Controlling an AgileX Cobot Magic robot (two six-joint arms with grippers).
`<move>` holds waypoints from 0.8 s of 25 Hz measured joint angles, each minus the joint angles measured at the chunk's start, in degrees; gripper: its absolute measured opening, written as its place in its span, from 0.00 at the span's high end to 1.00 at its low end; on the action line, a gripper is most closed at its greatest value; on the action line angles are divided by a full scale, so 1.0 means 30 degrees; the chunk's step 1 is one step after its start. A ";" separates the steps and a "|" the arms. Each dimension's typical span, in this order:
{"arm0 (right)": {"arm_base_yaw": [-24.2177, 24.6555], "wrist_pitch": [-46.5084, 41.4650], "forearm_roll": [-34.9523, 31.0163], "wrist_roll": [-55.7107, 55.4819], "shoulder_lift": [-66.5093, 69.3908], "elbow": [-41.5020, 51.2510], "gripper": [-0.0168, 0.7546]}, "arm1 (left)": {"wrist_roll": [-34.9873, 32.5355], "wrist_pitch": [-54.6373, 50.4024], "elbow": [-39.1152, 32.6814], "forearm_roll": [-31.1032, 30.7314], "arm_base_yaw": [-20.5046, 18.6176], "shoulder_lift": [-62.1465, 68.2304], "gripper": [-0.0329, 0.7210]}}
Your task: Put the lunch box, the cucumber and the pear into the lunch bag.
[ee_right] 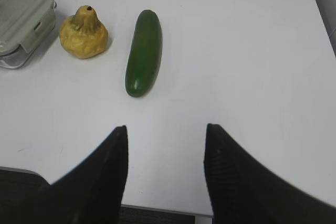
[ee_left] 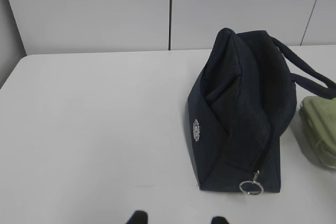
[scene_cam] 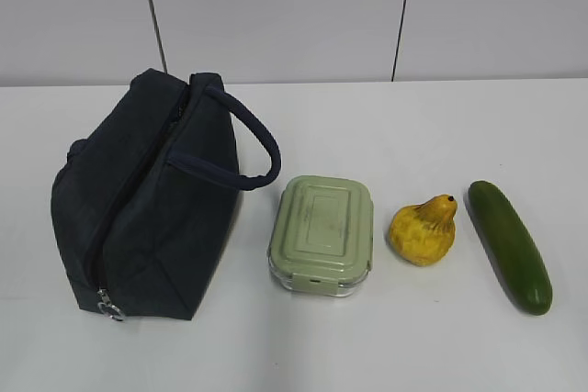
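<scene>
bag unzipped, table's left | box, pear, cucumber spaced rightward | right claw wide, empty | left claw barely seen, can't tell

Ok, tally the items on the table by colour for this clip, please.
Navy: 1, boxy fabric lunch bag
Sage green: 1, ribbed-lid rectangular lunch box
Yellow: 1, lumpy pear
Dark green: 1, long smooth cucumber
Total: 4
</scene>
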State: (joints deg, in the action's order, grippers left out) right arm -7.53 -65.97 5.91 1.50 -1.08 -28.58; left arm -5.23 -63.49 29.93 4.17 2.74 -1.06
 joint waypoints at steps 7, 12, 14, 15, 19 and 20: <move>0.0000 0.0000 0.0000 0.0000 0.0000 0.0000 0.49 | 0.0000 0.0000 0.0000 0.0000 0.0000 0.0000 0.64; 0.0000 0.0000 0.0000 0.0000 0.0000 0.0000 0.49 | 0.0000 0.0000 0.0000 0.0000 0.0000 0.0000 0.64; 0.0000 0.0000 0.0000 0.0000 0.0000 0.0000 0.49 | 0.0000 0.0000 0.0000 0.0000 0.0000 0.0000 0.64; 0.0000 0.0000 0.0000 0.0000 0.0000 0.0000 0.49 | 0.0000 0.0000 0.0000 0.0000 0.0000 0.0000 0.64; 0.0000 0.0000 0.0000 0.0000 0.0000 0.0000 0.49 | 0.0000 0.0000 0.0000 0.0000 0.0000 0.0000 0.64; 0.0000 0.0000 0.0000 0.0000 0.0000 0.0000 0.49 | 0.0000 0.0000 0.0000 0.0000 0.0000 0.0000 0.64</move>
State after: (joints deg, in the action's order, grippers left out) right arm -7.53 -65.97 5.91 1.50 -1.08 -28.58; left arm -5.23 -63.49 29.93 4.17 2.74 -1.06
